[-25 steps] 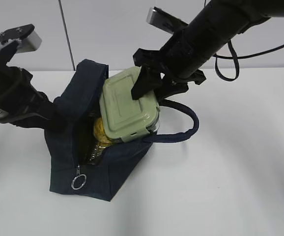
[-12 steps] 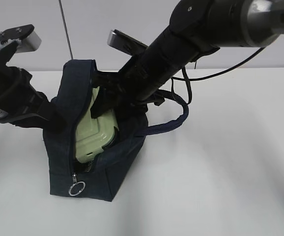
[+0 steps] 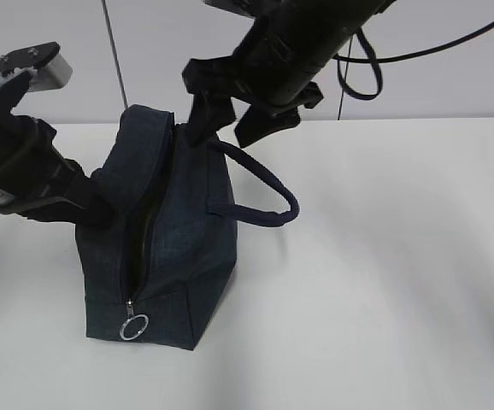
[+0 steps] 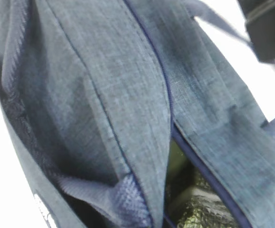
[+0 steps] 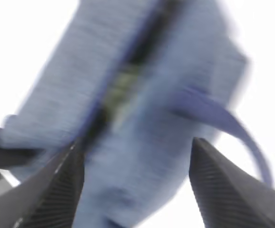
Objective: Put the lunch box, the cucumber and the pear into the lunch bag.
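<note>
The lunch box has gone inside the lunch bag (image 3: 166, 231), and the right tool (image 3: 230, 121) has lifted clear above it, jaws spread, empty. Left tool's grip can't be told; the bag stands near the white surface's (image 3: 384, 282) left edge, pale wall behind.

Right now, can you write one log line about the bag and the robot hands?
bag: upright, zipper slit open | lunch box: not visible outside | right gripper: open, empty, above bag | left gripper: at bag's side, state unclear
</note>
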{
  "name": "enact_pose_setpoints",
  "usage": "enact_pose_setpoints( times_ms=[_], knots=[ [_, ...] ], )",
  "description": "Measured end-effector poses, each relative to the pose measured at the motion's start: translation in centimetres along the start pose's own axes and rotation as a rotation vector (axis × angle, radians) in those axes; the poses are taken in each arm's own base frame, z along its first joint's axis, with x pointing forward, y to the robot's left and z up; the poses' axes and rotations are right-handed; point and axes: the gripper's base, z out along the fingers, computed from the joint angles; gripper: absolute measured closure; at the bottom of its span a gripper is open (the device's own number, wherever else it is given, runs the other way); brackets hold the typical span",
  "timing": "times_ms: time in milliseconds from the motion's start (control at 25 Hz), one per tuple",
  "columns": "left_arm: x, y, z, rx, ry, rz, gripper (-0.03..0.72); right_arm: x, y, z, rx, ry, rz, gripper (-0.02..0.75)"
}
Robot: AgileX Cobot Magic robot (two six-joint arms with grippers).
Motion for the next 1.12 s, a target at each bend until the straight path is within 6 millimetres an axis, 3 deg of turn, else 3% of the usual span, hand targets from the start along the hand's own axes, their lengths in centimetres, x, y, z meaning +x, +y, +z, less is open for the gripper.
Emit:
enact_pose_setpoints(
  times_ms=[280, 560, 640, 840, 1120],
  knots=[
    [0.0, 0.0, 0.0, 0.000, 0.001, 0.000, 0.687, 0.6, -1.0, 0.8, 0.063, 0.069, 0.016, 0.209],
    [0.0, 0.0, 0.0, 0.000, 0.001, 0.000, 0.687, 0.8, -1.6, 4.6, -0.043, 0.100, 0.072, 0.214],
    [0.0, 0.0, 0.0, 0.000, 0.001, 0.000, 0.687, 0.8, -1.7, 4.9, -0.045, 0.101, 0.068, 0.278],
    [0.0, 0.0, 0.0, -0.001, -0.001, 0.000, 0.687, 0.8, -1.6, 4.9, -0.058, 0.096, 0.035, 0.529],
    [0.0, 0.0, 0.0, -0.002, -0.003, 0.000, 0.687, 0.7, -1.7, 4.9, -0.044, 0.090, 0.020, 0.723]
  ],
)
